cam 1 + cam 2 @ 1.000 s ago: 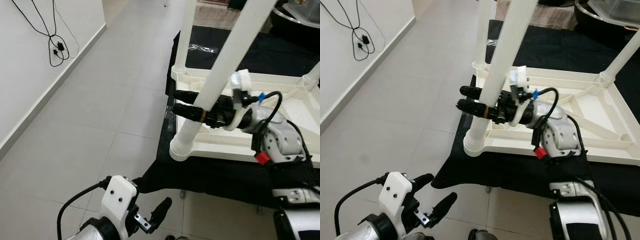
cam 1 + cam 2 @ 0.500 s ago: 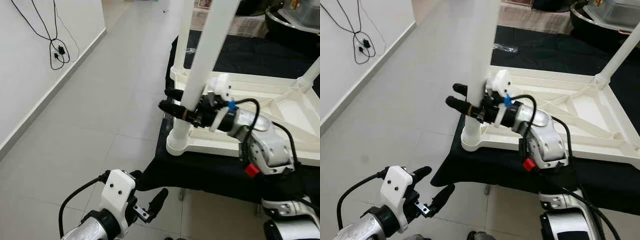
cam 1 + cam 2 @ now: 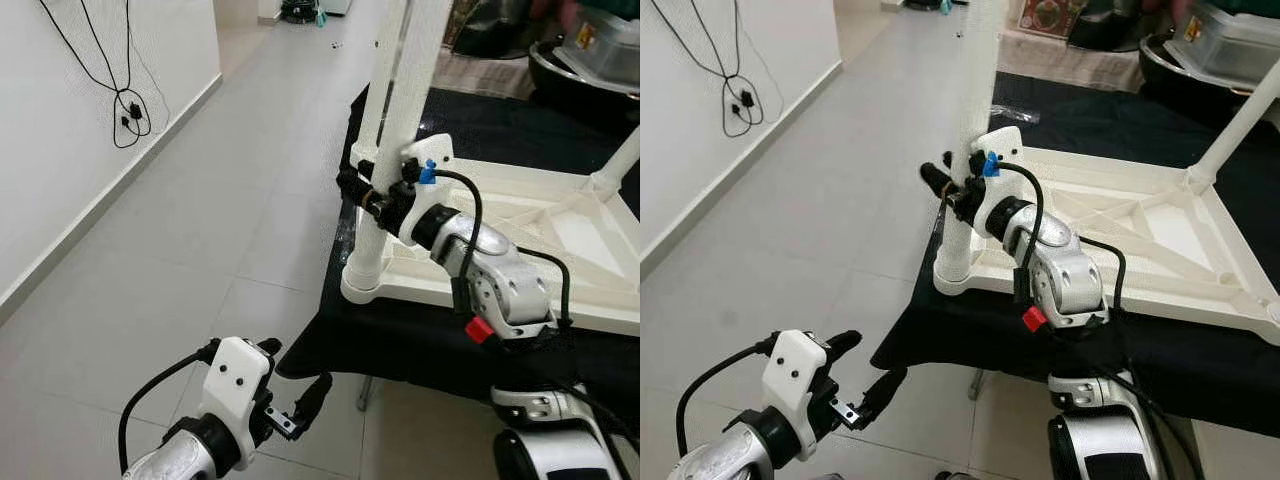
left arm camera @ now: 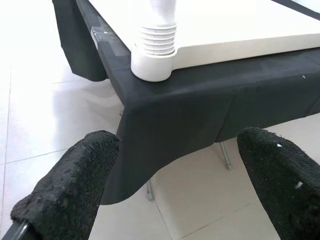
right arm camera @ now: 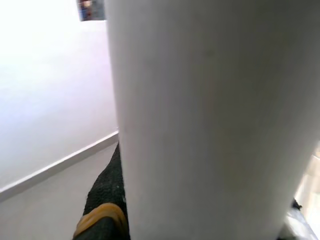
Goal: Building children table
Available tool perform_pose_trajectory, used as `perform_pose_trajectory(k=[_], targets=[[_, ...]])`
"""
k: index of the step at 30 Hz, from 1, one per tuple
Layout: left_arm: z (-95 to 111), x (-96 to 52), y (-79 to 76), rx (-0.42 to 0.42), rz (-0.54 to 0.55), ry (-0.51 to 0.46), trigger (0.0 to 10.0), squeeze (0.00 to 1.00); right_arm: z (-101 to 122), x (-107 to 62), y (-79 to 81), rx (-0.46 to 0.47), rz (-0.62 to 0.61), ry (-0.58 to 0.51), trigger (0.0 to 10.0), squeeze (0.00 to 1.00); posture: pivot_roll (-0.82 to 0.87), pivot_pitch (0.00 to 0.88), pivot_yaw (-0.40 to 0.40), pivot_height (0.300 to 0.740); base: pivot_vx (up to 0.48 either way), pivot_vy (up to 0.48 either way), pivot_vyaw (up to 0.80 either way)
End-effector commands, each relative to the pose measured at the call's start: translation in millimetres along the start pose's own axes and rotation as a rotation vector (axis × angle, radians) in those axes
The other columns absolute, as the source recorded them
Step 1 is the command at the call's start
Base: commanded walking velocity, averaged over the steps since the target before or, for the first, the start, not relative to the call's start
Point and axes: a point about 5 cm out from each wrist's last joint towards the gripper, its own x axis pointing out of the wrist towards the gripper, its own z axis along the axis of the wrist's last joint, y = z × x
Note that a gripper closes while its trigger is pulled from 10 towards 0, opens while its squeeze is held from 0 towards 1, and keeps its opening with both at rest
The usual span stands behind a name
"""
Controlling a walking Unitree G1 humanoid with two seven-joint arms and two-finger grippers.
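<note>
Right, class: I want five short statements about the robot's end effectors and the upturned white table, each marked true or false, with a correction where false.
1. The right end effector grips the white table leg. True.
2. The tabletop lies on bare floor tiles. False: it lies on a black cloth.
3. The left end effector is shut on a screw. False: it is open and holds nothing.
4. The gripped leg stands in the corner socket. True.
5. A black cable hangs on the wall. True.
</note>
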Motion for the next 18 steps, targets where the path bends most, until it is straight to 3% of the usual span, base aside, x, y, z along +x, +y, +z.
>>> perform_pose_trajectory(k=[1,5,7,17,18], targets=[[-1.9,0.1,1.2,-0.001,0.010,0.001,10.0,0.00,-28.1,-8.8,-16.3,0.044,-0.146,0.113,10.0,0.00,0.10,0.123,-0.092,0.740,0.000,0.000,0.00],[-1.8,0.3,2.8,0.007,0.012,0.000,10.0,0.00,-28.3,-10.9,-17.7,0.076,-0.208,0.098,10.0,0.00,0.10,0.123,-0.090,0.740,0.000,0.000,0.00],[-1.3,0.4,4.7,0.014,0.015,-0.002,10.0,0.00,-25.1,-13.0,-10.3,0.086,-0.191,0.041,10.0,0.00,0.10,0.131,-0.086,0.740,0.000,0.000,0.00],[-0.8,0.1,5.8,0.020,0.014,-0.003,10.0,0.00,-35.9,-20.1,-0.2,0.087,-0.270,0.039,10.0,0.00,0.10,0.136,-0.088,0.740,0.000,0.000,0.00],[-0.7,0.1,6.3,0.020,0.016,-0.003,10.0,0.00,-38.5,-20.7,6.4,0.088,-0.292,0.036,10.0,0.00,0.10,0.142,-0.089,0.740,0.000,0.000,0.00]])
